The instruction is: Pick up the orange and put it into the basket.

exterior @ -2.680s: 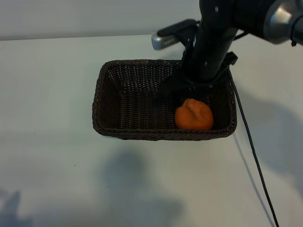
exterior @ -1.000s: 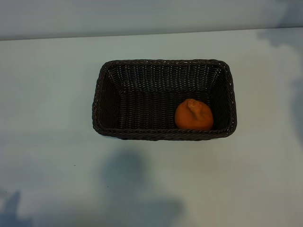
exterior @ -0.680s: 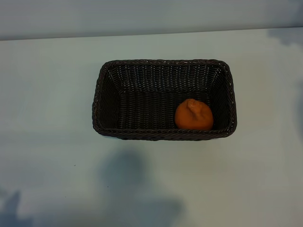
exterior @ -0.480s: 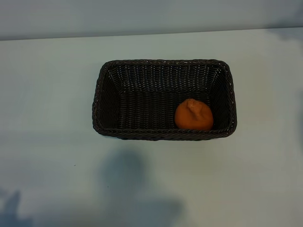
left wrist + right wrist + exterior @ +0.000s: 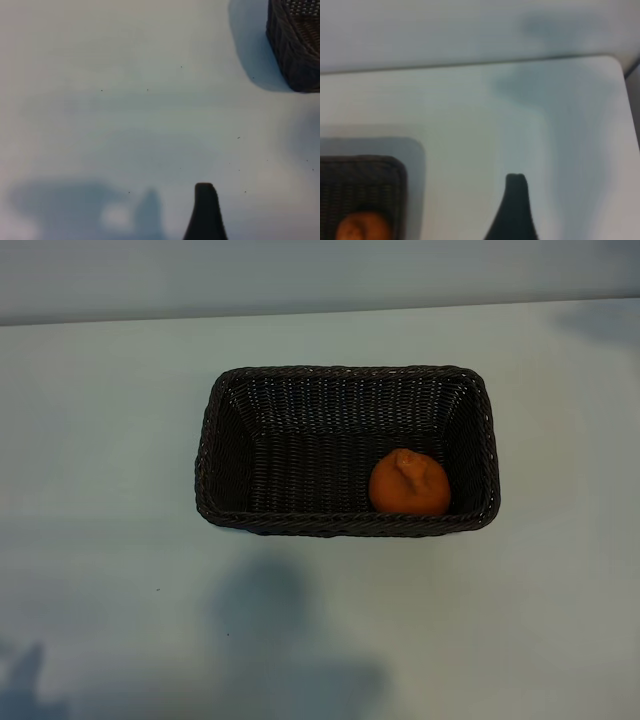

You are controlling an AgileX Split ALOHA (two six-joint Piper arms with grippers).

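One orange (image 5: 409,483) lies inside the basket (image 5: 212,440), on the woven floor at the lower right of its interior in the exterior view, touching or very nearly touching the near wall and close to the right-hand wall. Its small pointed bump faces up and slightly left. Basket sits mid-frame on the pale table (image 5: 100,590). Neither arm shows in the exterior view.

Left gripper (image 5: 205,212): only one dark fingertip (image 5: 205,200) in its wrist view, above bare table, with a corner of the basket at upper right of that picture, well apart. Fingers spread apart, nothing between them. Parked.

Right gripper (image 5: 515,210): again one fingertip (image 5: 515,187) visible, above bare table beside the basket's corner; the orange peeks in at lower left of that picture. Fingers apart, empty.

Judgement: placement looks complete, with the fruit at rest and clear of both grippers.

Handling notes, if a re-grasp were needed:
- Light, roundish, matte skin, so probably decent friction, little slip.
- Peel firm but yields; moderate squeeze only, hard pinch could bruise.
- Will roll on a flat surface; basket weave and walls check that.
- Best hold: across the widest middle, from above, avoiding the bump. The nearby walls crowd one finger's path.
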